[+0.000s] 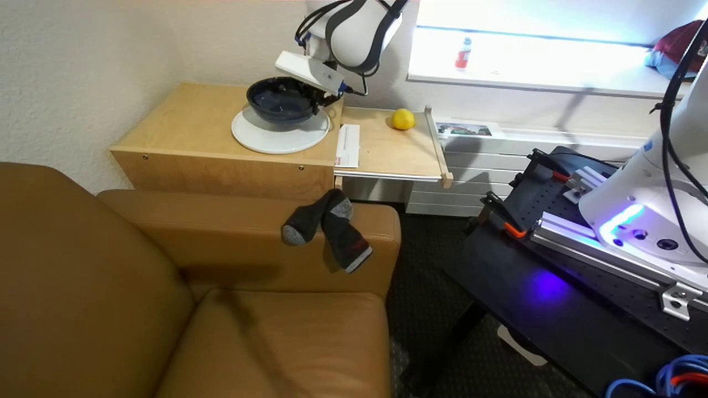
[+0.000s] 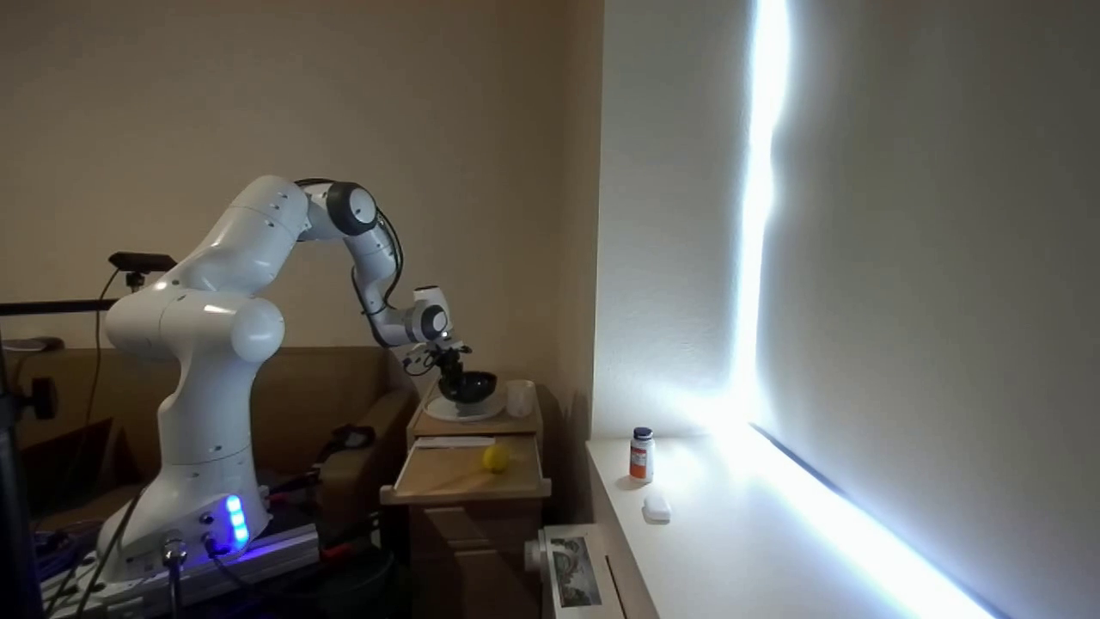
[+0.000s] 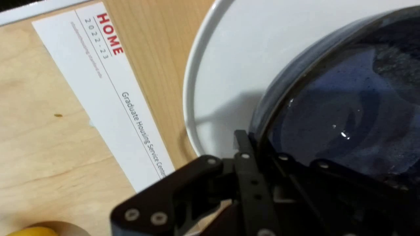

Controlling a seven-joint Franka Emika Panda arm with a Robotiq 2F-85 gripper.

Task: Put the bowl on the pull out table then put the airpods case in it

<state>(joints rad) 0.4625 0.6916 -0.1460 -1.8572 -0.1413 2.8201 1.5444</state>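
Observation:
The dark blue glossy bowl [image 1: 279,102] is over the white plate [image 1: 271,141] on the wooden side table; I cannot tell whether it touches the plate. In the wrist view my gripper [image 3: 255,142] is shut on the rim of the bowl [image 3: 344,108], one finger outside and one inside. The gripper also shows in both exterior views [image 1: 318,104] [image 2: 449,376]. The pull out table [image 1: 390,152] extends from the side table, with a yellow lemon-like object [image 1: 403,119] on it. A small white rounded case, apparently the airpods case [image 2: 656,508], lies on the windowsill.
A white paper strip [image 1: 348,146] lies on the pull out table beside the side table. A white mug [image 2: 519,398] stands beside the plate. A bottle [image 2: 641,455] stands on the windowsill. Socks [image 1: 332,224] lie on the brown sofa's arm [image 1: 249,221].

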